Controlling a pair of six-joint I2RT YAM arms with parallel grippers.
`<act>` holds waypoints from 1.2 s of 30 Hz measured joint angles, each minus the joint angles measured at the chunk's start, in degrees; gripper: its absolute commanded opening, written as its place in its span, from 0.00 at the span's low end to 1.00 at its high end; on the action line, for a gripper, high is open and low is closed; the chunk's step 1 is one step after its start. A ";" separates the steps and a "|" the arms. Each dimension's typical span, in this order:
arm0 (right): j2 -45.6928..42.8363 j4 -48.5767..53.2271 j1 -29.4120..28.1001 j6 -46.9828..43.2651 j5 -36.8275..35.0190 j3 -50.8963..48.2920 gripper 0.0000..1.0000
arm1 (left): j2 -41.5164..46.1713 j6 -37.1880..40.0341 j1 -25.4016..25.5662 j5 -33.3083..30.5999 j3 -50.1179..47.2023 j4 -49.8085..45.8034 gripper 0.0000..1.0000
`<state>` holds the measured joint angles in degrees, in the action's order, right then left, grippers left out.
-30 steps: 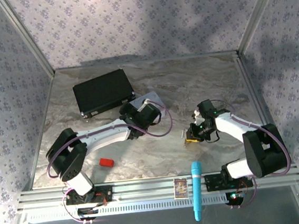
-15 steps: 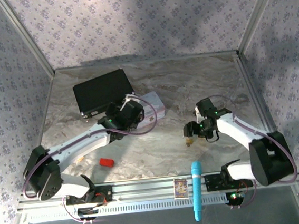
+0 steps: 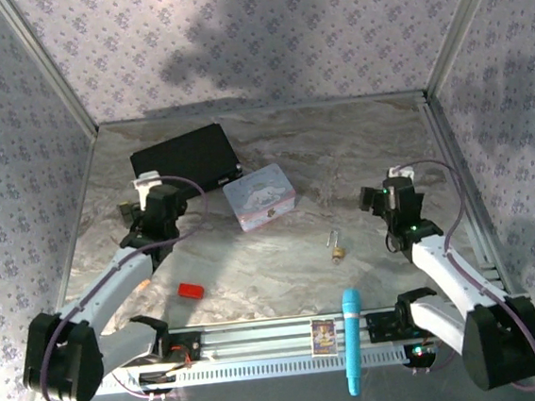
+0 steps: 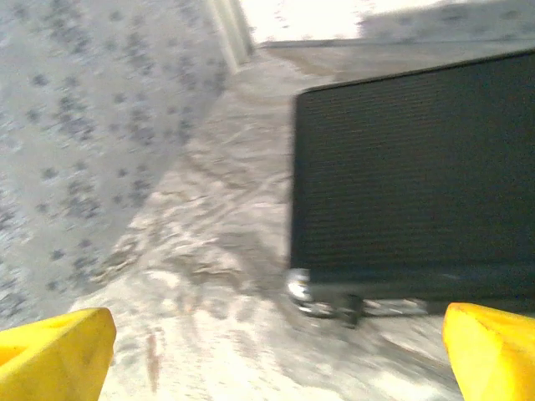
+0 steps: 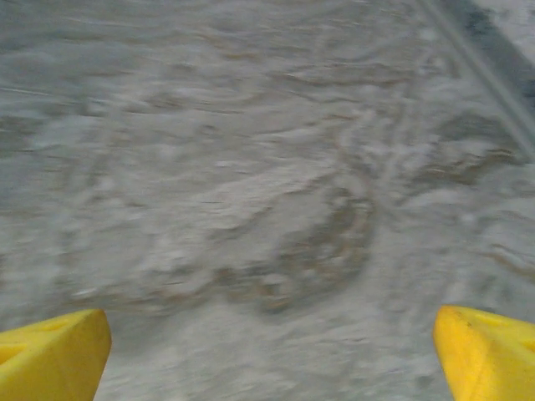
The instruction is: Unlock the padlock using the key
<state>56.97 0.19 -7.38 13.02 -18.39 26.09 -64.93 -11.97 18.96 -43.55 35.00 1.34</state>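
Left gripper (image 3: pixel 145 188): jaws spread wide with nothing between them. It sits over at the left side of the table. In its wrist view (image 4: pixel 276 355) it faces the near edge of the black case (image 4: pixel 414 167).
Red block (image 3: pixel 191 289): lies alone near the front rail and has no part in the job.
Pastel tin (image 3: pixel 260 196): sits mid-table, beyond the lock and well apart from it.
Padlock (image 3: pixel 337 251): lies flat on the marble between the two arms, shackle pointing away from the rail. Nothing touches it.
Key: too small to pick out from here; it may be at the lock, but I cannot tell.
Right gripper (image 3: pixel 395 181): jaws wide and empty, off to the right of the lock. Its wrist view (image 5: pixel 267 355) has bare marble under it.
Progress: I cannot tell whether the shackle has sprung. With both grippers off the lock, either the job is finished or the key must be found and turned.
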 measured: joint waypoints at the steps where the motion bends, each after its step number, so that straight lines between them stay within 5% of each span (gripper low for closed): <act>1: 1.27 -1.81 1.64 -1.18 -0.39 -0.42 0.99 | -1.53 0.17 -1.95 -0.04 -0.70 2.12 1.00; 7: 12.02 -18.80 9.88 -6.58 -0.02 -3.45 0.98 | -15.50 1.11 -11.17 3.89 -4.59 15.19 1.00; 14: 19.30 -26.99 11.54 -9.49 4.15 -3.48 0.98 | -19.34 3.26 -17.73 14.23 -7.87 27.50 1.00; 23: 23.15 -37.99 11.98 -9.88 11.91 -3.89 0.99 | -22.40 7.32 -18.97 27.34 -11.89 41.13 1.00; 36: 30.05 -44.04 8.50 -12.94 12.87 -4.02 0.99 | -22.58 8.52 -18.86 32.48 -11.96 43.98 1.00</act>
<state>87.02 -43.86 1.13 0.08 -5.52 22.06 -87.50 -3.44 0.10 -11.07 23.05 45.32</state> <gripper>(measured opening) 0.992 0.998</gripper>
